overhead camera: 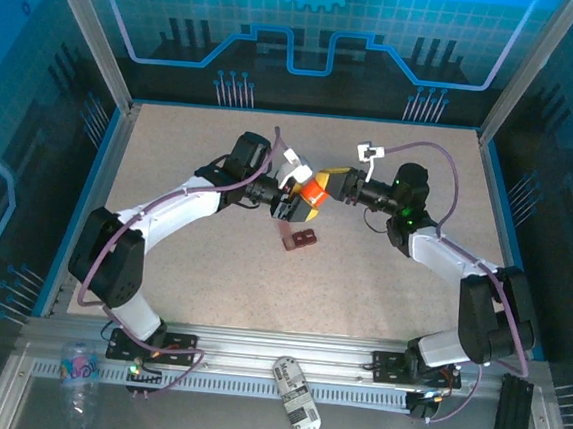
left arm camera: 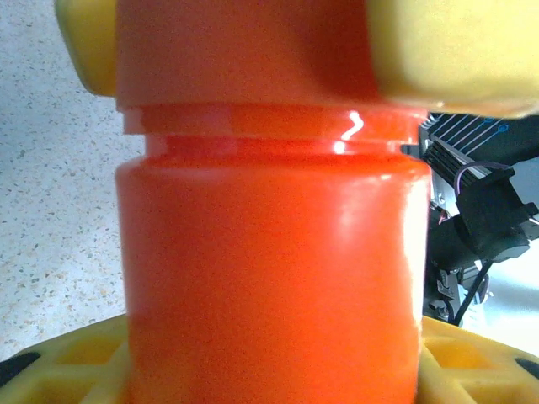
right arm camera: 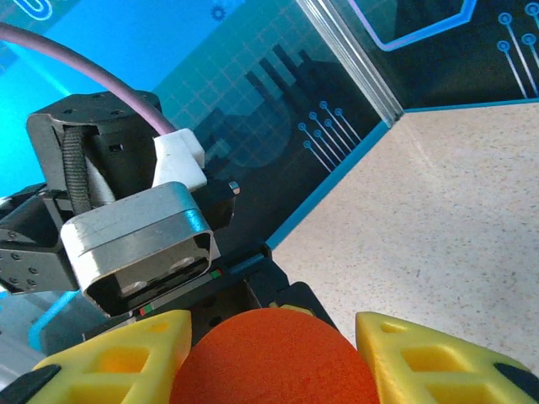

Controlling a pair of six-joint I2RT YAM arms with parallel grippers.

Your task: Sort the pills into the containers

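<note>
Uncapping the bottle [overhead camera: 316, 189] looks to be the step in hand: the left gripper [overhead camera: 296, 199] is clamped on its body and the right gripper [overhead camera: 336, 182] on its cap end, in mid-air near the tray [overhead camera: 300, 238]. The next move likely calls for a twist while the left holds firm. The table [overhead camera: 190, 166] is speckled beige, and the walls [overhead camera: 312, 36] are printed blue.

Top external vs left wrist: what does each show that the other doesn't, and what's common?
Top external: both arms meet over the middle of the table, with the left gripper and right gripper at opposite ends of the orange bottle. The dark red-brown tray lies on the table nearer the bases, apart from the bottle. Left wrist: close detail of the groove below the bottle's cap end, with yellow fingers pressed on either side of that end. Both: the orange bottle gripped by yellow fingers, with speckled tabletop.
</note>
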